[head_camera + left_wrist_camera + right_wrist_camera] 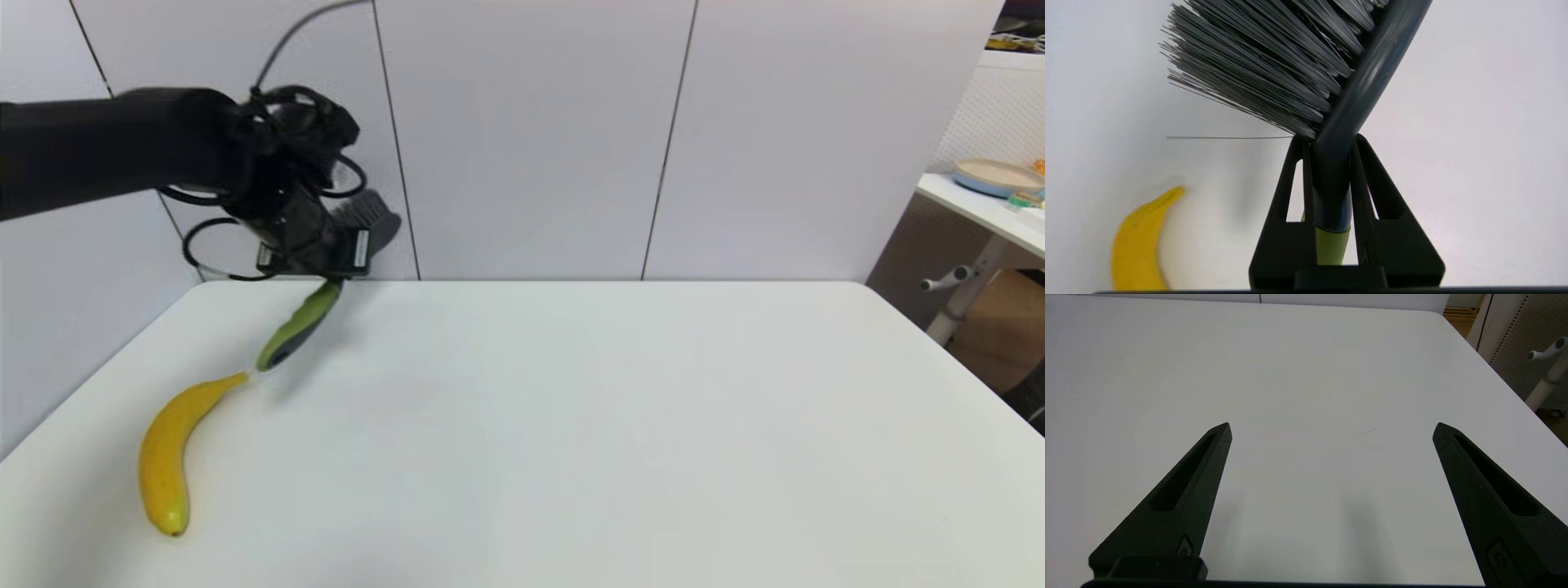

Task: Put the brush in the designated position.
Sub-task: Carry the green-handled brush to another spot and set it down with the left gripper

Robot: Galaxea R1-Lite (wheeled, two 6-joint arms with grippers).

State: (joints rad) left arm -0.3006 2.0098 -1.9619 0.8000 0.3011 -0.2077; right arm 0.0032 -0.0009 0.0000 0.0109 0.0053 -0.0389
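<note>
While the left gripper (pixel 339 265) hangs in the upper left of the head view, above the table's (pixel 571 425) far left corner, its fingers (pixel 1286 204) are clamped on the brush (pixel 298 327) at the dark neck. The brush is off the table, tilted, its green handle pointing down toward the tip of the banana (pixel 167 457) at lower left. The right gripper (pixel 1331 428) hovers over bare table with fingers spread wide, holding nothing.

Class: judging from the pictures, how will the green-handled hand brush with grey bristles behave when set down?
The green-handled hand brush probably stays stiff: it hangs straight from the left gripper. Its splayed bristles likely flex. It seems unlikely to roll.
</note>
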